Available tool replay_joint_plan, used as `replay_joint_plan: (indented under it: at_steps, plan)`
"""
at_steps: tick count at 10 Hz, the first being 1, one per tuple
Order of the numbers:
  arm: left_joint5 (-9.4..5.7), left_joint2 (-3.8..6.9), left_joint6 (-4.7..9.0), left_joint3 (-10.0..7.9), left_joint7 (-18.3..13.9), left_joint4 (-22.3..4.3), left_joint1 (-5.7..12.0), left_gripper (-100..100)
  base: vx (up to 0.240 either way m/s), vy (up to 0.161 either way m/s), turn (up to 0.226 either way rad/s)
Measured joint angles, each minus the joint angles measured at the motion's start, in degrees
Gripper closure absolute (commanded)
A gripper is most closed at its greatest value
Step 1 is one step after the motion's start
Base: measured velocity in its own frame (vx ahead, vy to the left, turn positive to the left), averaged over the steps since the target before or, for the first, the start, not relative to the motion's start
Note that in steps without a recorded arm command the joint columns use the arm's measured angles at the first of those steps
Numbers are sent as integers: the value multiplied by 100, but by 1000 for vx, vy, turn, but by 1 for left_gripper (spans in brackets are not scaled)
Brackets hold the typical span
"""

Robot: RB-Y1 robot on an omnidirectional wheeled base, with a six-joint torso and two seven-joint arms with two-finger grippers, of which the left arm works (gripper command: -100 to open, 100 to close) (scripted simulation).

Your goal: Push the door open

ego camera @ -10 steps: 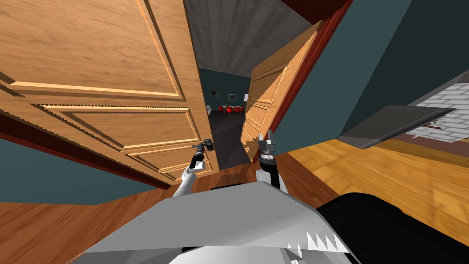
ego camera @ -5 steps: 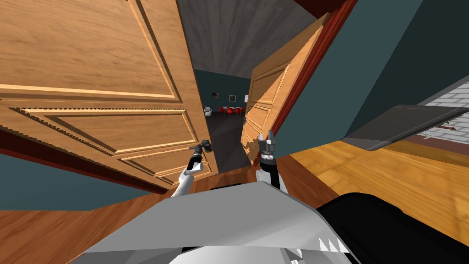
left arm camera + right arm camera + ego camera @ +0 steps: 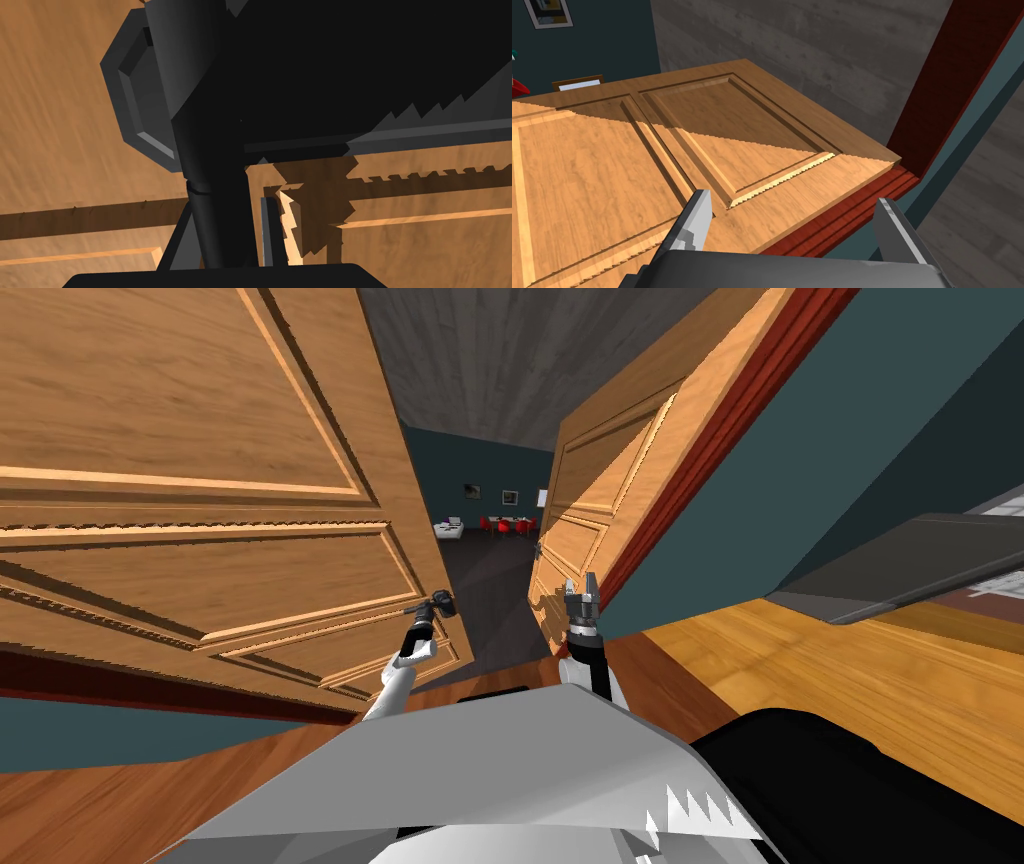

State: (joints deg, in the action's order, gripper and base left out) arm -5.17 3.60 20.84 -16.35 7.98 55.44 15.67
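Clamping the dark handle [image 3: 210, 150] at the free edge of the left door [image 3: 200, 488] with the left gripper [image 3: 437, 610], tight on both sides of the lever. Holding the right gripper [image 3: 794, 197] spread wide just beside the right door [image 3: 612, 165] — ajar against its red frame [image 3: 862, 205] — across the gap from the first.

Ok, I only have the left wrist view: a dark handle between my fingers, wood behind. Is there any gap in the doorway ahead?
Observer: Yes. The head view shows a gap between the left door and the right door, with red chairs in the room beyond.
Operator: Where is my right arm?
Observer: The right gripper is near the right door's lower panel, fingers open, holding nothing.
Operator: Which door is my handle on?
Observer: The handle, held by the left gripper, sits at the left door's free edge, beside the gap.
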Motion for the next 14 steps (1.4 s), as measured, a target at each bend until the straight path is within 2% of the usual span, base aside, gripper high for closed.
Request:
replay_joint_plan:
  at_steps: [1,3,4,5,6,8,9,10,13,14]
  plan:
    - [-11,-13,-12,-72,34,-1,-17,100,198,-59,55]
    - [-44,9,-136,-198,74,138,-99,100,178,-54,75]
    - [-56,23,-121,-270,97,60,-44,100,162,-48,57]
    - [-71,53,-37,-327,108,-43,-6,100,170,-70,48]
    - [-93,87,-33,-382,100,-27,-27,100,160,-76,81]
    - [-116,77,-107,-505,140,75,-65,100,160,-64,70]
    - [-131,84,-20,-580,162,-51,-18,100,189,-90,65]
    - [-147,71,-33,-640,172,29,-86,100,202,-91,89]
    - [-204,118,-69,-874,220,-73,0,100,172,-40,76]
    - [-219,102,-80,-935,231,-26,-27,100,215,-57,77]
